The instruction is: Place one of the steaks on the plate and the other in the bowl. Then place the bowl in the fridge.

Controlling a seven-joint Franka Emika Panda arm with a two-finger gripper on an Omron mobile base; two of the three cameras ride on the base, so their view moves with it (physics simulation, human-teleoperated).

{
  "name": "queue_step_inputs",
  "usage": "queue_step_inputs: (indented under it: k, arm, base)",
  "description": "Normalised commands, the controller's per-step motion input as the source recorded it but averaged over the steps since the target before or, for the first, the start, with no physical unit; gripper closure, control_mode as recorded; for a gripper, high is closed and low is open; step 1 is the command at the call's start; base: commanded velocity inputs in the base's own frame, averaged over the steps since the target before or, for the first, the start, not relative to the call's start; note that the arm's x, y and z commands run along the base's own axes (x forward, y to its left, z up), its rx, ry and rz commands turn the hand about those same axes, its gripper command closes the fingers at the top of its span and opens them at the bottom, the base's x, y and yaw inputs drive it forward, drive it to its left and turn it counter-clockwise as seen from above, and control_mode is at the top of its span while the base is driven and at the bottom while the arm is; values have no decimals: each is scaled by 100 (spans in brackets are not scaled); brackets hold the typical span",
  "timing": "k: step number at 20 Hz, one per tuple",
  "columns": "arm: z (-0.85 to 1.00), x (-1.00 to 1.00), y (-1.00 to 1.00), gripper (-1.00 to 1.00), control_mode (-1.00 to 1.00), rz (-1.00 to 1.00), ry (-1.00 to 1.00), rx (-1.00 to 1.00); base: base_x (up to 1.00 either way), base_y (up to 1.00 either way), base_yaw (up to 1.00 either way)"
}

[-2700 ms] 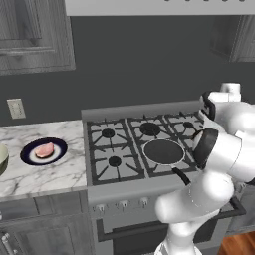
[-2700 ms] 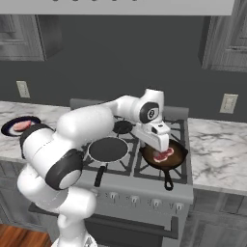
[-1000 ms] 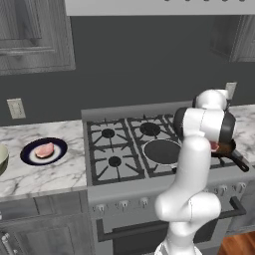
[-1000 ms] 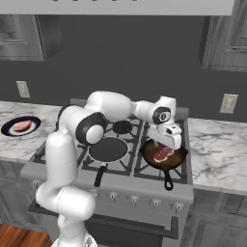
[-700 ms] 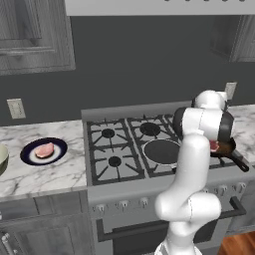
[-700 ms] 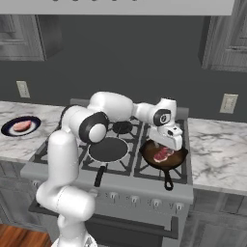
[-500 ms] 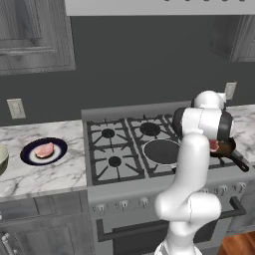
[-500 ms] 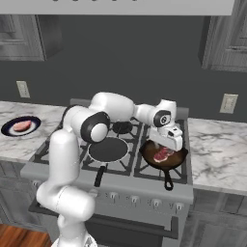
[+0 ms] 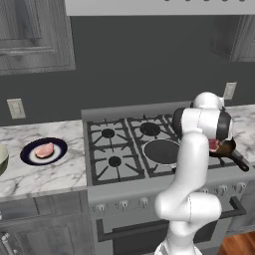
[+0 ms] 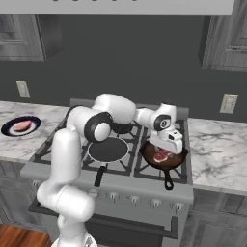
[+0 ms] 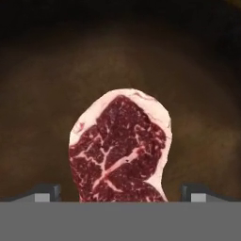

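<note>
The darker red marbled steak (image 11: 120, 150) lies in a black frying pan (image 10: 164, 161) on the stove's front right burner. My gripper (image 11: 120, 193) hangs open just above it, fingertips (image 11: 47, 192) standing wide on either side of the meat. From the right base view the gripper (image 10: 168, 148) points down into the pan over that steak (image 10: 162, 156). The pale pink steak (image 9: 44, 149) rests on the navy-rimmed plate (image 9: 27, 155) on the left counter. The bowl (image 9: 2, 158) peeks in at the far left edge. The fridge is out of view.
A second round black pan (image 10: 107, 149) sits on the front middle burner, its handle (image 10: 100, 176) pointing at the stove's front edge. The steak pan's handle (image 10: 168, 181) points forward too. Marble counter (image 10: 217, 154) runs on both sides of the stove.
The gripper has sunk a little closer to the steak in the pan, jaws staying wide. The steaks, plate and pans have not moved.
</note>
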Motion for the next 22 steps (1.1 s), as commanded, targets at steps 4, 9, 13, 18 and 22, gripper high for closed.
queue_step_inputs:
  k: [4, 9, 13, 18, 22]
  arm:
    - [-21, 0, 0, -100, -100, 0, 0, 0]
    - [-47, -3, 1, -100, -100, 0, 0, 0]
    - [-98, -31, 0, -100, -100, 0, 4, 1]
    - [-100, -16, 23, 100, -100, 0, 3, 0]
    - [-96, -41, 55, 100, -100, 0, 0, 0]
  base:
    - [0, 0, 0]
    - [0, 0, 0]
    - [0, 0, 0]
    - [0, 0, 0]
    - [0, 0, 0]
